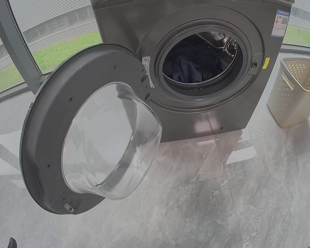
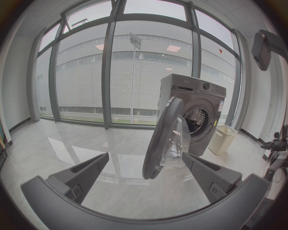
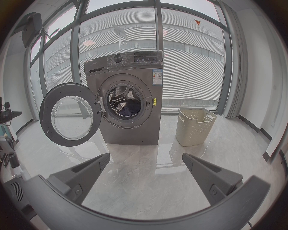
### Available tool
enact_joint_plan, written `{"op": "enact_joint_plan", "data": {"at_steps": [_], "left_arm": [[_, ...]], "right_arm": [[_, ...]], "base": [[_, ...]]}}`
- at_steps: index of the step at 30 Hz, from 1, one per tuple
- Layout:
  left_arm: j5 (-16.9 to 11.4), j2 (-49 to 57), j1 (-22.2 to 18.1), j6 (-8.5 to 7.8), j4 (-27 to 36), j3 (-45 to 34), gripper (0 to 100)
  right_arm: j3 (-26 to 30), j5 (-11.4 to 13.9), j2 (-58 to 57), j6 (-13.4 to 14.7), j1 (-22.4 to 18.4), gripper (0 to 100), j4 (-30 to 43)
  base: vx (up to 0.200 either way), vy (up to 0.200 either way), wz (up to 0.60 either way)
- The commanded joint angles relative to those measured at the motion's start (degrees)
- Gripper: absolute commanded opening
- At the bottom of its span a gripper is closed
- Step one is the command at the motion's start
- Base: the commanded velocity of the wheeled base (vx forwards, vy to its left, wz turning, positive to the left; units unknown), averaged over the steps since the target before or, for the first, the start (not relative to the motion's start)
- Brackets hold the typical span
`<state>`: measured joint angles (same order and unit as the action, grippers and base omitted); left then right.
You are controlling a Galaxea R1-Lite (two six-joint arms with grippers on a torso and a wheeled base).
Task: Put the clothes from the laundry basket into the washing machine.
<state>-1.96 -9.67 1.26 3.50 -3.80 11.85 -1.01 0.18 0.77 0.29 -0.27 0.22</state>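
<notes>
On a glossy grey stone-look floor [image 1: 199, 215], an open washing machine [image 1: 216, 121] stands before a window wall.
Nearest, the left gripper [image 2: 145, 154] and right gripper [image 3: 145, 154] hang low over the tiles, each with fingers spread apart. Beyond, the machine's round door [image 1: 47, 123] swings wide to the left. Dark blue clothes [image 1: 192, 65] lie in the drum. A cream laundry basket [image 1: 286, 101] stands near the machine's right side. Behind, tall windows [image 3: 192, 60] show grass and a grey building.

I have open floor [image 1: 198, 208] straight to the drum mouth [image 1: 201, 61] at twelve o'clock, the swung-out door [image 1: 49, 138] blocks ten o'clock, and the laundry basket [image 1: 295, 90] stands at two.
</notes>
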Motion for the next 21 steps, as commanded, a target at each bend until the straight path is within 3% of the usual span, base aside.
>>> {"op": "enact_joint_plan", "data": {"at_steps": [1,9,21], "left_arm": [[-8.50,-25.40,3.40,2.13,-6.57,6.61,100],[-14.12,-44.12,2.79,3.09,-17.99,13.11,100],[-18.78,-55.37,4.28,3.18,-24.50,19.00,100]], "right_arm": [[0.92,-0.01,-0.77,-0.03,0.00,100,-0.04],[0.92,-0.09,-0.77,0.06,0.00,100,-0.04],[0.92,-0.18,-0.77,0.06,0.00,100,0.04]], "base": [[0.000,0.000,0.00],[0.000,0.000,0.00],[0.000,0.000,0.00]]}}
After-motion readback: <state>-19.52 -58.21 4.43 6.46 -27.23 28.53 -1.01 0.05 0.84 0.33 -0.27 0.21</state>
